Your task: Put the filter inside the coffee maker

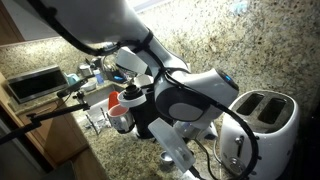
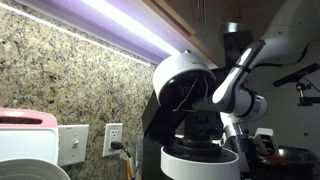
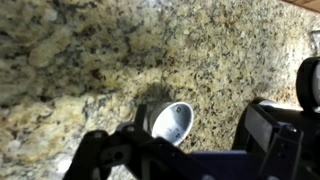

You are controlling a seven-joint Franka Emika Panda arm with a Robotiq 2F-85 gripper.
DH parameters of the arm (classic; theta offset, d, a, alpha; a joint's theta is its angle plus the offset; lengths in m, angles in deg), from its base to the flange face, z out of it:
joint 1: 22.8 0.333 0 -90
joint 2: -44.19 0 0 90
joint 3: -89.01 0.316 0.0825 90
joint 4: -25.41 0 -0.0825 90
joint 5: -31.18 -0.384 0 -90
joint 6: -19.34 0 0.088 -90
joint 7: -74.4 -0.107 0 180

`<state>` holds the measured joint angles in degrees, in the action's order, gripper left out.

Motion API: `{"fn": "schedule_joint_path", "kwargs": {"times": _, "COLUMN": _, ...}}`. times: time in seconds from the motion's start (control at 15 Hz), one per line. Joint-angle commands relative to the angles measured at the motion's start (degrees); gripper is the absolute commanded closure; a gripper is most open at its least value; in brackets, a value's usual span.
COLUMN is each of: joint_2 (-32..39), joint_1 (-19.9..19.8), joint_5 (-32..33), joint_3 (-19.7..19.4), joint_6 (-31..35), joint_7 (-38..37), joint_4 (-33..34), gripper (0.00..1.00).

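The filter is a small shiny silver cup standing upright on the speckled granite counter, open mouth towards the camera. My gripper is open and low over the counter. The filter lies between the fingers, close against the left one and well apart from the right one. A black boxy machine with a pale top, the coffee maker, stands beside the arm in an exterior view, partly hidden. The filter is out of the frame in only one exterior view.
A white two-slot toaster stands close to the arm and also shows in an exterior view. A wall outlet sits on the granite backsplash. A small oven stands at the far end of the counter.
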<state>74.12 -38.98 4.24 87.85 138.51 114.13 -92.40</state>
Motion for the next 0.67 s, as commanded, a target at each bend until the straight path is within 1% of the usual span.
{"fn": "schedule_joint_path", "kwargs": {"times": 0.0, "joint_2": 3.87, "joint_1": -0.80, "joint_5": -1.50, "joint_3": 1.18, "joint_6": 2.18, "joint_7": -1.44, "joint_4": 2.84, "gripper": 0.00}}
{"fn": "schedule_joint_path", "kwargs": {"times": 0.13, "joint_2": 5.21, "joint_1": -0.97, "joint_5": -1.90, "joint_3": 1.38, "joint_6": 2.77, "joint_7": -2.68, "joint_4": 3.63, "gripper": 0.00}}
{"fn": "schedule_joint_path", "kwargs": {"times": 0.33, "joint_2": 6.49, "joint_1": -1.83, "joint_5": -2.62, "joint_3": 1.87, "joint_6": 1.59, "joint_7": -2.82, "joint_4": 5.17, "gripper": 0.00}}
{"fn": "schedule_joint_path", "kwargs": {"times": 0.6, "joint_2": 5.94, "joint_1": -2.41, "joint_5": -3.41, "joint_3": 1.72, "joint_6": 2.09, "joint_7": -3.78, "joint_4": 5.40, "gripper": 0.00}}
